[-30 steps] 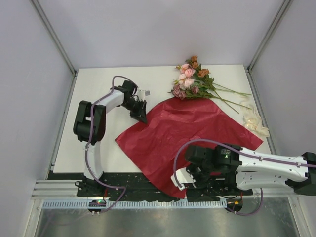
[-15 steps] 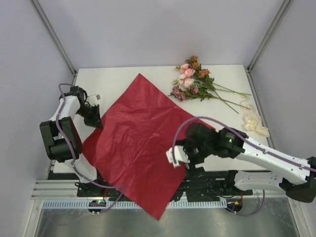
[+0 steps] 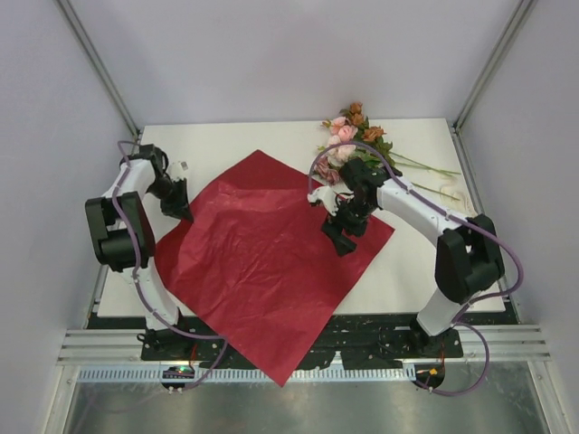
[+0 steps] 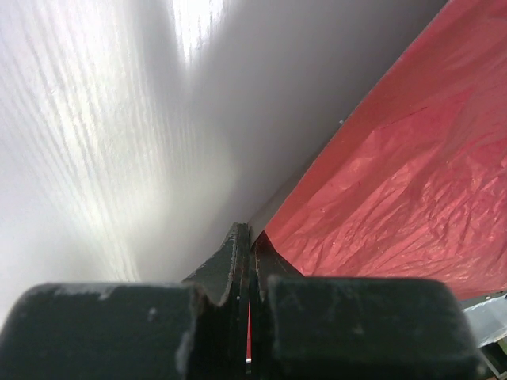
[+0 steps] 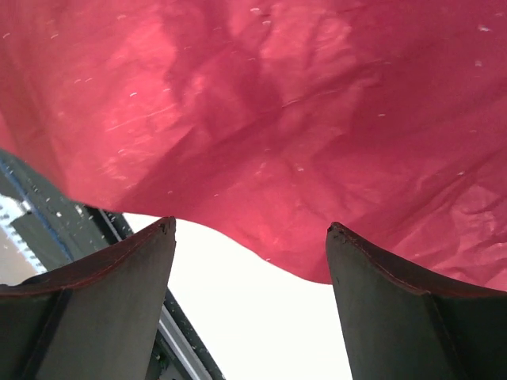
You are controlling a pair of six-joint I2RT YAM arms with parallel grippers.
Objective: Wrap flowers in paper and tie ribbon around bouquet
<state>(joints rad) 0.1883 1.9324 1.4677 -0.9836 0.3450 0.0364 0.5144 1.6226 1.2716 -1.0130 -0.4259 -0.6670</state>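
Right gripper has swung from bottom middle up to centre-right, fingers spread wide over the right part of the paper, nothing between them. Left gripper sits mid-left, fingers pinched tight on the sheet's upper-left edge. It lies spread like a diamond across the table, bottom corner hanging off the near edge. Pink flowers lie upper right, just past its top-right edge
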